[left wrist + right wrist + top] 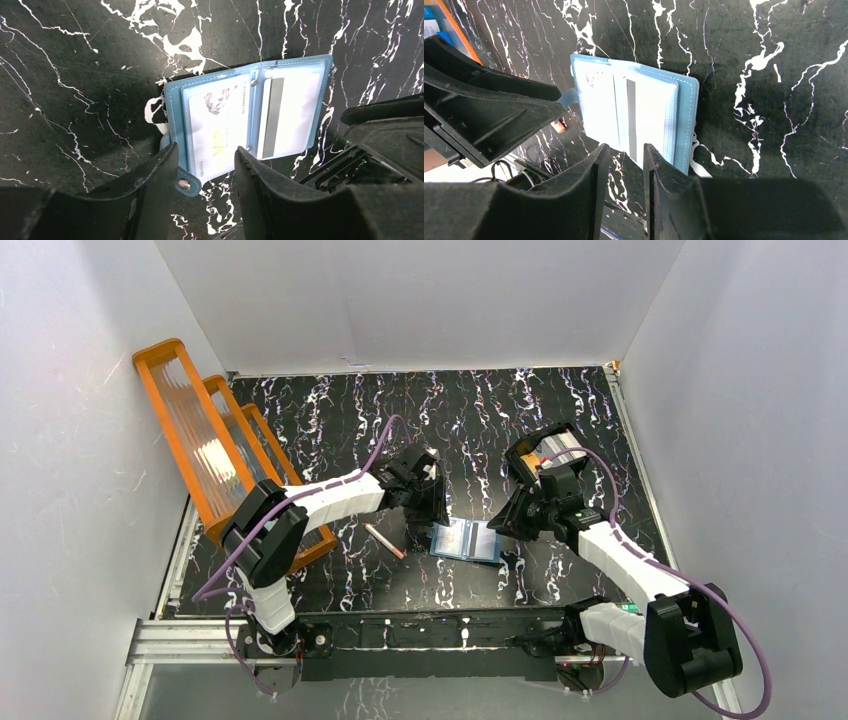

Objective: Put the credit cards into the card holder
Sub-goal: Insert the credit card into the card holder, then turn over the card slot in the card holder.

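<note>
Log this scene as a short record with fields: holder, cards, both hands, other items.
card holder: lying open on the table, pockets up
cards: white card in one page, striped card in the other
left hand: open, straddling the holder's edge by the snap tab
right hand: narrowly open, at the opposite edge
other items: pen beside the holder; orange rack far left; tray behind right arm

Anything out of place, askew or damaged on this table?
Nothing is damaged or spilled. The card holder lies open at a slight angle, with cards showing in its clear pockets. The only stray is a pink stick lying loose on the table, left of it.
</note>
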Available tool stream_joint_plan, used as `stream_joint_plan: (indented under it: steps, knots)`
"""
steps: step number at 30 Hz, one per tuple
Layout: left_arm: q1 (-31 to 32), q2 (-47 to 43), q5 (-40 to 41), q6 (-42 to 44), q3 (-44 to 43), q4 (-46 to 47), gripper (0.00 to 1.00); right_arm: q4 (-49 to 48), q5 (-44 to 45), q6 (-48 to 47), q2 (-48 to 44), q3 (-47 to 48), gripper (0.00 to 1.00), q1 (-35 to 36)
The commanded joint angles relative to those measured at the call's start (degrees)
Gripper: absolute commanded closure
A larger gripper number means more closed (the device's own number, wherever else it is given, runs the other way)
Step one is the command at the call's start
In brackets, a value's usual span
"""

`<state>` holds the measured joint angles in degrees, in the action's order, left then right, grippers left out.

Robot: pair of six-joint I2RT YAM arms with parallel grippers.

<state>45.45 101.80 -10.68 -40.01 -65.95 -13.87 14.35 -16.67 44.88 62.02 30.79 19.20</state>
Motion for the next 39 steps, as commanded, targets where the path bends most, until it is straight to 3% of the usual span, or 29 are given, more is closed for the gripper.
stream_joint_plan:
  steps: [1, 9, 17, 39]
  knots:
    - [-0.2, -2.2, 1.0, 2.1, 1.3, -2.3, 0.55, -3.7, -0.2, 0.4, 1.2, 0.3, 0.6, 0.2]
    - [-0.2, -0.2, -0.7, 2.0, 3.1, -0.6, 0.56, -6.1, 0.2, -0.3, 4.1, -1.3, 0.58, 0.2]
    - [-0.2, -0.6, -0.6, 1.9, 3.8, 0.0, 0.68, -8.9, 0.1, -0.8, 7.5, -2.8, 0.55, 0.2]
    - [-0.2, 0.9, -1.5, 2.0, 5.7, 3.8, 0.73, -19.6, -8.6, 2.0, 11.6, -4.6, 0.54, 0.2]
